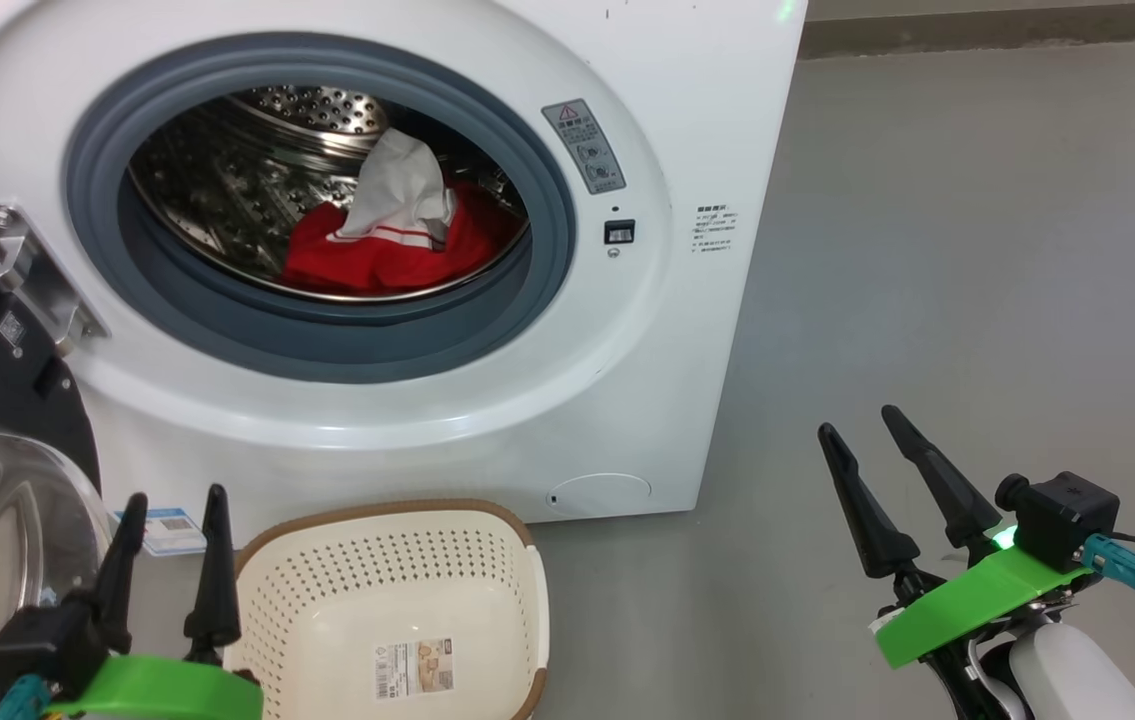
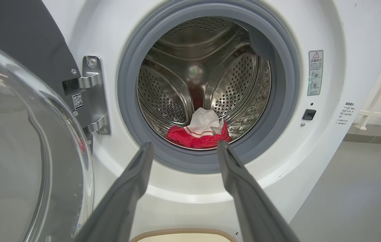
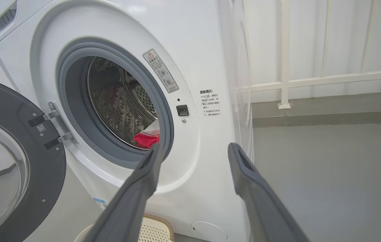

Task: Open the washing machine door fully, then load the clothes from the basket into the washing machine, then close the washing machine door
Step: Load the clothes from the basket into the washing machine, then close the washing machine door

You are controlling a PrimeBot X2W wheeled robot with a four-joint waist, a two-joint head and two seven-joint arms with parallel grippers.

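- Basket (image 1: 382,507) sits nearest, on the grey floor (image 1: 927,300) just in front of the washing machine (image 1: 627,400). The label sticker (image 1: 412,668) on its bottom is in plain sight.
- Left gripper (image 1: 176,495) is at the lower left, just beside the basket's left rim. Fingers are spread wide, gripping nothing. In its wrist view it points straight at the drum mouth.
- Right gripper (image 1: 857,420) is at the lower right over bare floor, well apart from the basket. Fingers are spread, gripping nothing.
- Washing machine door (image 1: 7,380) stands open at the left on its metal hinge (image 1: 32,270), with the glass bowl bulging out next to the left gripper.
- Blue sticker (image 1: 167,530) and round cap (image 1: 599,494) are low on the washer front, either side of the basket.
- Clothes (image 1: 387,250) are inside the steel drum (image 1: 227,180), lying at the bottom past the grey seal (image 1: 327,340): a red bundle with a white piece sticking up on top.
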